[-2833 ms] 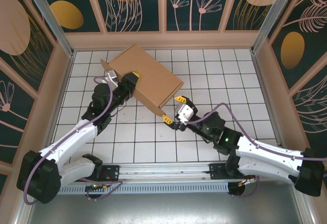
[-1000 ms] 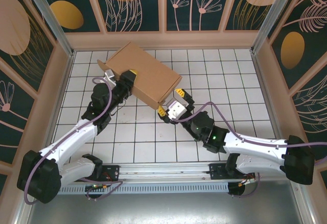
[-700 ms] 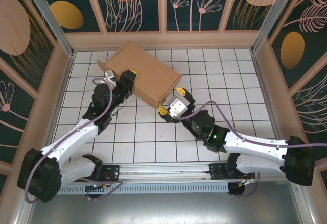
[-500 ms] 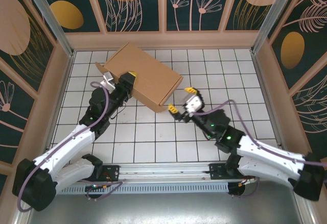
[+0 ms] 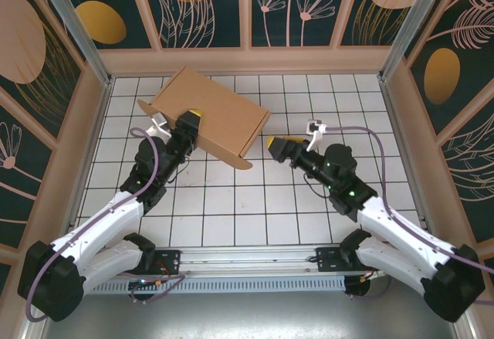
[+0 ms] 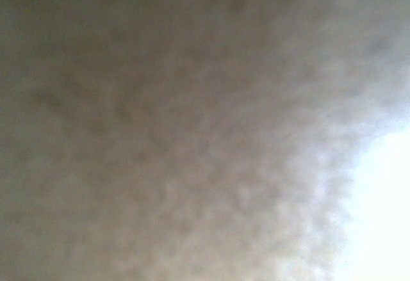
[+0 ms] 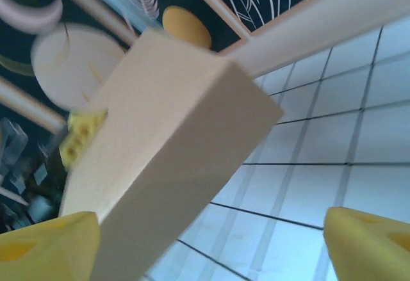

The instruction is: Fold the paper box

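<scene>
Near edge: metal rail [image 5: 255,254] w/ both my arm bases bolted on; arms reach fwd over the white grid-tile table [image 5: 363,107]; right half + near strip of tiles are bare, plenty of room to move there.

My R gripper [image 7: 205,246] sits mid-table, just right of the near-right end of the paper box [image 5: 212,111]; apart from it, not touching; jaws spread wide, nothing btwn them; yellow fingertips [image 7: 48,246] are blunt and plastic-looking, at both lower corners of the R wrist view.

My L gripper [image 5: 187,119] is on the box's near-left long edge, clamped on the cardboard; one yellow finger lies on the top panel; L wrist view is just blurred brown, lens right up against it.

Box: plain brown cardboard, matte, unprinted; closed-up oblong w/ straight edges + sharp corners; lies diagonal, far-left to near-right, in left-centre of table. Small rounded tab [image 5: 244,163] sticks out at near-right corner; loose flap [image 5: 149,107] at left end, close to the left wall. R wrist view shows the near-right end tilted up w/ tile lines running under it; can't tell if the far side touches the tiles.

Beyond: pale wooden wall [image 5: 247,61] hems the far edge; box's far corner overlaps its foot in the top view; dark teal panels [image 5: 204,11] w/ leaf + orange oval prints above.
</scene>
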